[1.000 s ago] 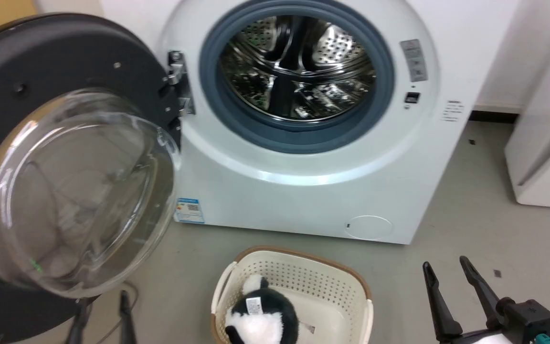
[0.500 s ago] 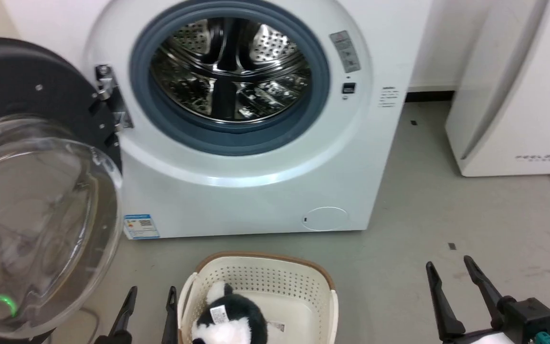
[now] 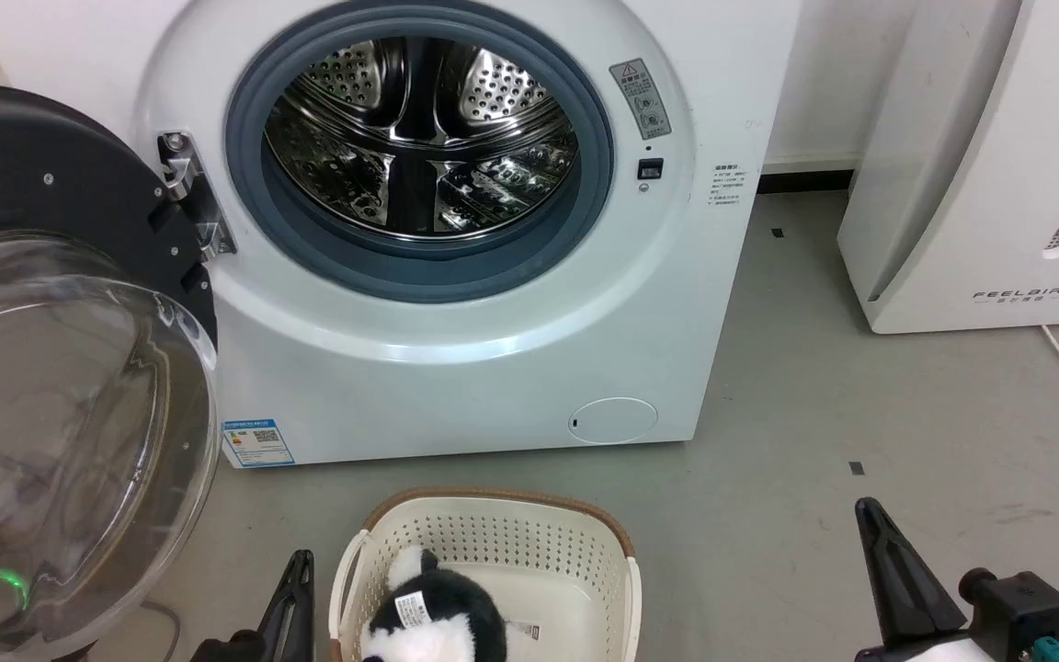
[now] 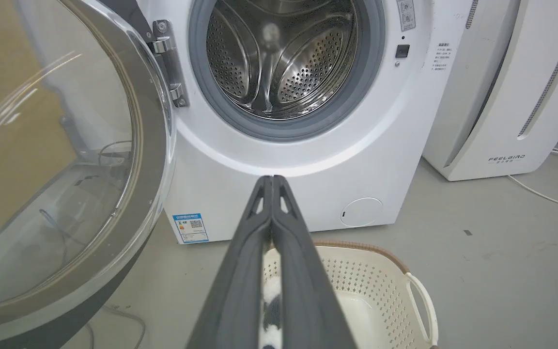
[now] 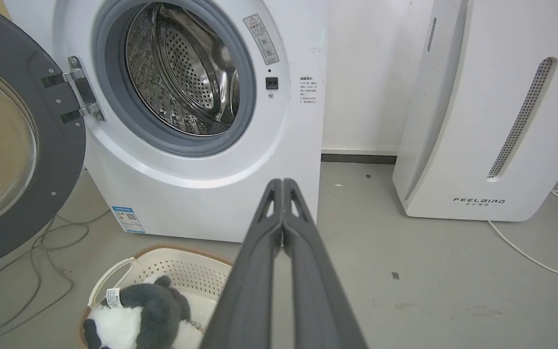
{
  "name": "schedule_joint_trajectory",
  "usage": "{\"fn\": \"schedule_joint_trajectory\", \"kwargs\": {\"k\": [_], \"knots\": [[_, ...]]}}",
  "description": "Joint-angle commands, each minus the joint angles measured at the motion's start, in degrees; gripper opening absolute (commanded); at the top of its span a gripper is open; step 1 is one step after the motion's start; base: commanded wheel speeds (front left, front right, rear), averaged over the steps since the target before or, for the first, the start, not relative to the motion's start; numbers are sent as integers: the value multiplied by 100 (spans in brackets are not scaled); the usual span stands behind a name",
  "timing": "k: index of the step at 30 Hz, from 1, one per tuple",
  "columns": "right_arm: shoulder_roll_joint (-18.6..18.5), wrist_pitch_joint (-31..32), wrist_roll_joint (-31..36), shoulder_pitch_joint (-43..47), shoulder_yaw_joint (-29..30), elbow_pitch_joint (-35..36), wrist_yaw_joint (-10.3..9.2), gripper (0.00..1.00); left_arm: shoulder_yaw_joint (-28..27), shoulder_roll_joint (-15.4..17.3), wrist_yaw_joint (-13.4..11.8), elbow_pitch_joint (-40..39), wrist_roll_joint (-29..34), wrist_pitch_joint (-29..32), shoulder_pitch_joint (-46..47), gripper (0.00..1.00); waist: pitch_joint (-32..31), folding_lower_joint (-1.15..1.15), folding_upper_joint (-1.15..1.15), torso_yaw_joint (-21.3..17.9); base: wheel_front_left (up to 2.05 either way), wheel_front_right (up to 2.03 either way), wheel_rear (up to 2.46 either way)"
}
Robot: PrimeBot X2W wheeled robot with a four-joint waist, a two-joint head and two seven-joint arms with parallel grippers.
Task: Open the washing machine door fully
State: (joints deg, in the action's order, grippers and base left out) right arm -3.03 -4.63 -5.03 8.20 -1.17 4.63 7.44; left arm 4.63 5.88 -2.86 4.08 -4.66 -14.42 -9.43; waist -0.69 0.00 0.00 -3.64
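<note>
As seen from the head, find the large round glossy black washing machine door (image 3: pixel 61 368) with clear glass bowl swung wide open, left of the white washer (image 3: pixel 456 368). Find left gripper (image 4: pixel 272 180) and right gripper (image 5: pixel 283 182) clenched, grasping nothing, flanking the cream perforated basket (image 3: pixel 493 533).

Clear glossy glass door (image 3: pixel 51 441); shiny steel drum (image 3: pixel 419 138)

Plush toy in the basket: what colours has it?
The plush toy is black and white, clearest in right wrist view.
</note>
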Motion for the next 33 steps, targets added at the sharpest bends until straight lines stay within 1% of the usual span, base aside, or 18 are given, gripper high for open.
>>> {"fn": "schedule_joint_trajectory", "kwargs": {"k": [1,33], "knots": [[1,20,22,-35,4,-12,0,0,-20,-12,0,-16,21,42,42,0,1,0,0,7,0,0,0],[4,135,147,-239,33,-129,1,0,-135,-87,74,-118,136,405,276,0,18,0,0,100,0,0,0]]}}
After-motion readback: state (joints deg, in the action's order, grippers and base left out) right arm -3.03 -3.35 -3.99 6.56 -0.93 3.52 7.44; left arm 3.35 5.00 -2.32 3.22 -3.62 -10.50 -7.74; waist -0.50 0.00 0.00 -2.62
